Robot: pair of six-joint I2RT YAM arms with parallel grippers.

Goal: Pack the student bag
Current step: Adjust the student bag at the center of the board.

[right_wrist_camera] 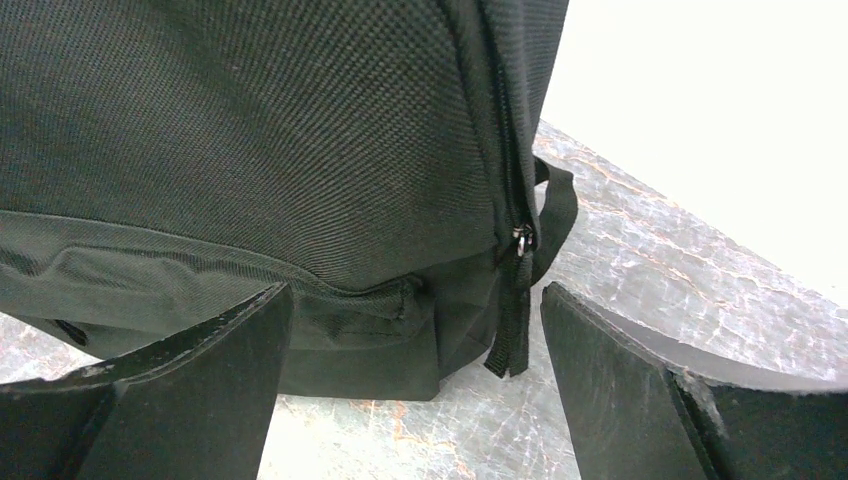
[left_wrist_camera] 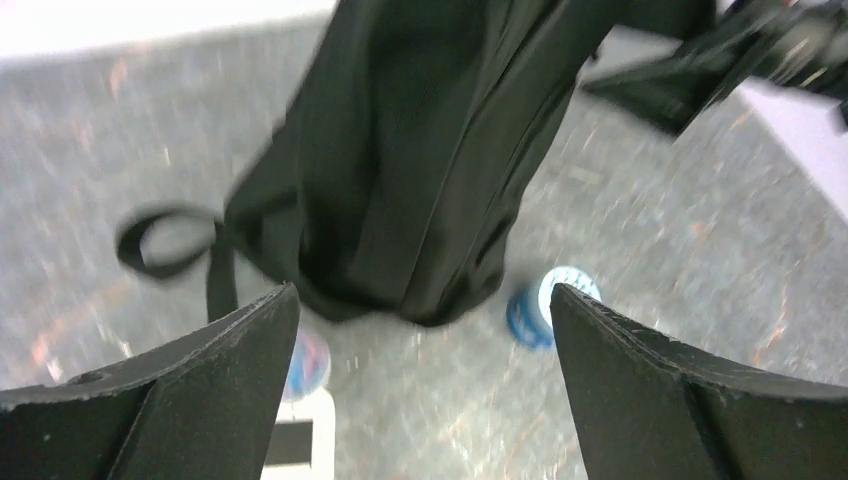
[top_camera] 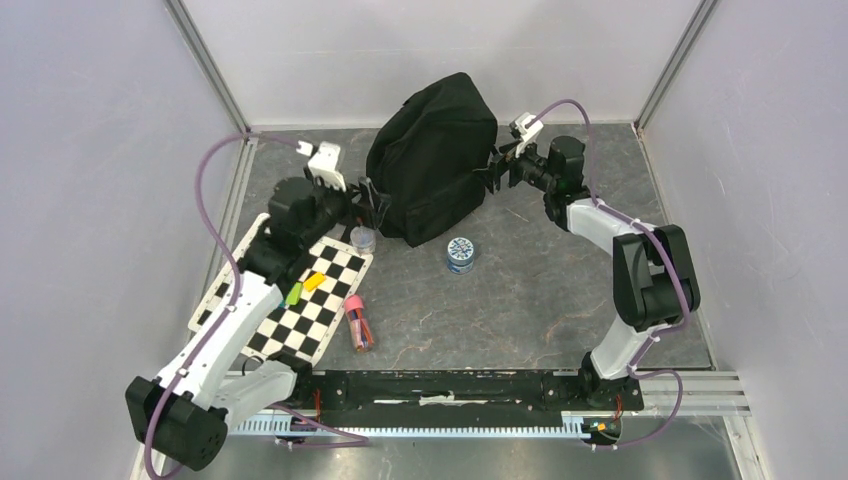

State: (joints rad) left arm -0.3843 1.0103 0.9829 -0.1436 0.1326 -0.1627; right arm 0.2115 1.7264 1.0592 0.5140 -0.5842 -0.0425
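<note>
1. Right now the student bag (top_camera: 432, 160) stands upright at the back middle of the table (top_camera: 540, 300).
2. The left hand (left_wrist_camera: 420, 300) gapes wide near its left side, holding nothing.
3. The right hand (right_wrist_camera: 415, 295) gapes wide too, close at its right side by a zipper (right_wrist_camera: 518, 240).

We see a grey stone-patterned table (top_camera: 560, 300) with the student bag (top_camera: 435, 150) standing on it.
Just in front of the bag lies a blue-and-white round tin (top_camera: 461, 254); at the bag's near left corner a small clear jar (top_camera: 363, 239); farther near-left, a checkerboard (top_camera: 300, 320) and a pink pen bundle (top_camera: 360, 325).
</note>
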